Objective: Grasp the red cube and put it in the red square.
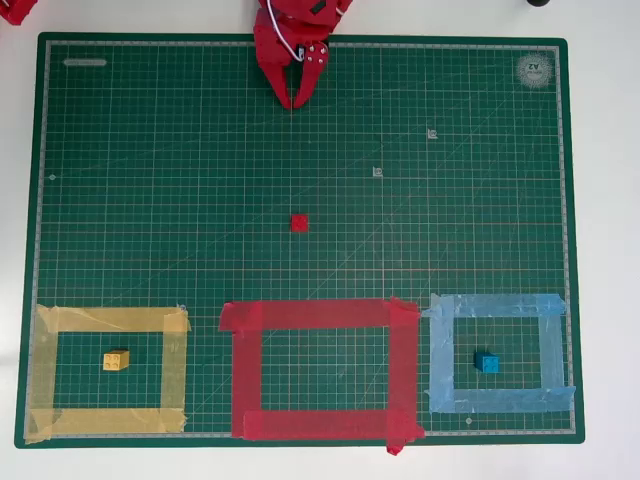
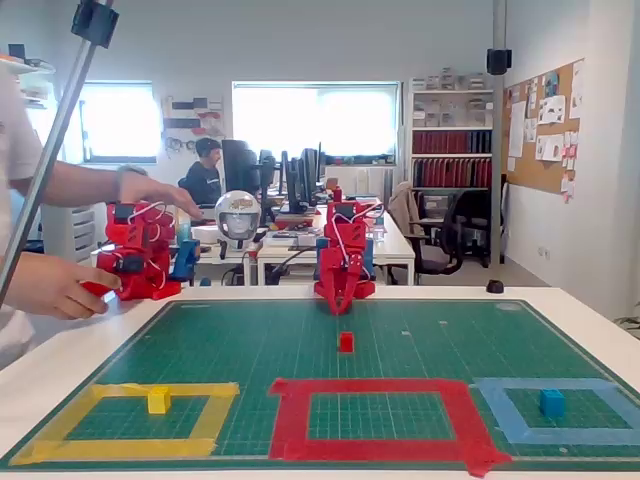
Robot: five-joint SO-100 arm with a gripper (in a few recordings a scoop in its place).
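Observation:
The red cube [image 1: 299,223] [image 2: 346,342] sits on the green mat near its middle, above the red square [image 1: 248,368] [image 2: 292,417], which lies at the mat's bottom centre in the overhead view. My red gripper [image 1: 298,101] [image 2: 339,309] hangs at the mat's top edge, well away from the cube. Its fingers are together at the tips with nothing between them.
A yellow cube [image 1: 116,360] [image 2: 158,400] lies inside the yellow tape outline [image 1: 45,370] at bottom left. A blue cube [image 1: 486,362] [image 2: 552,403] lies inside the light blue tape outline [image 1: 440,355] at bottom right. The green mat [image 1: 150,180] has white table around it.

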